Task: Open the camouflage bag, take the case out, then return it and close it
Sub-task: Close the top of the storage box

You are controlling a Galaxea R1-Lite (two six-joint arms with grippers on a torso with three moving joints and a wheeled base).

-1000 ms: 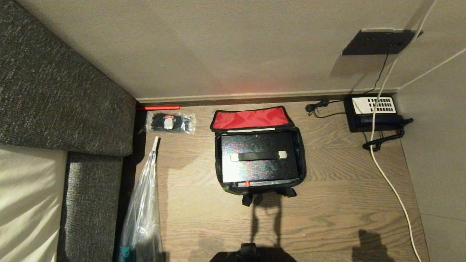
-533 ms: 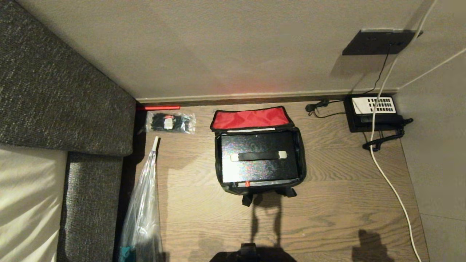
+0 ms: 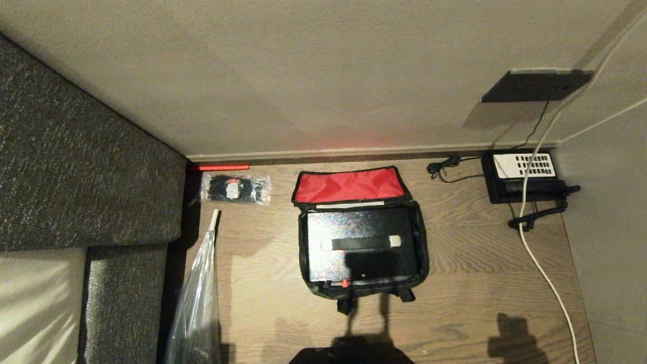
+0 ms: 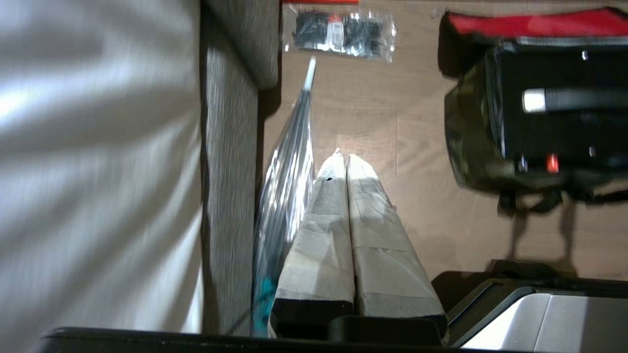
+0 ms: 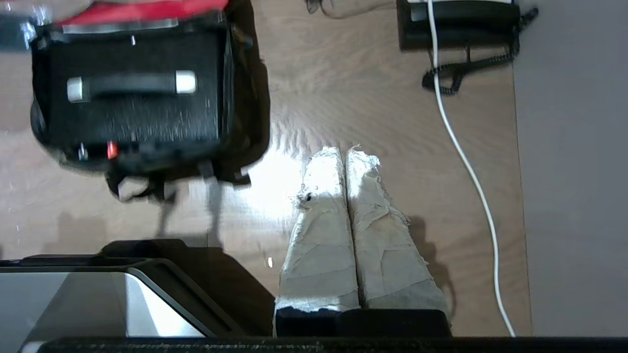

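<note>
Compared with the earlier head view, the whole scene is seen shifted downward and slightly enlarged, so the camera has moved; the things on the floor are not seen to have changed place among themselves. A dark shadow is now cast over the near part of the case [image 3: 361, 242], which was not there before.

The camouflage bag [image 3: 422, 253] is set on a wooden plank floor [image 3: 480, 283], with its red-lined lid [image 3: 349, 184] folded back toward the far wall [image 3: 303, 76]. The case is lodged flat inside the bag, its strap handle [image 3: 360, 243] uppermost between two pale end tabs. The bag's black webbing handles [image 3: 374, 296] are laid out on the near side.

A grey upholstered sofa [image 3: 76, 177] is placed along the left. A clear packet of black ties [image 3: 235, 188] is found by the far wall, left of the bag and well apart from it, and a folded clear umbrella is stretched along the sofa's edge. At far right a black desk phone [image 3: 525, 174] is set in the corner, with a white cable [image 3: 548, 278] trailed across the floor toward the near side.

The left gripper [image 4: 346, 162] is held over bare floor left of the bag, its taped fingers pressed together on nothing. The right gripper [image 5: 343, 152] is held likewise to the right of the bag, fingers together and empty. Nothing is placed between either gripper and the bag.
</note>
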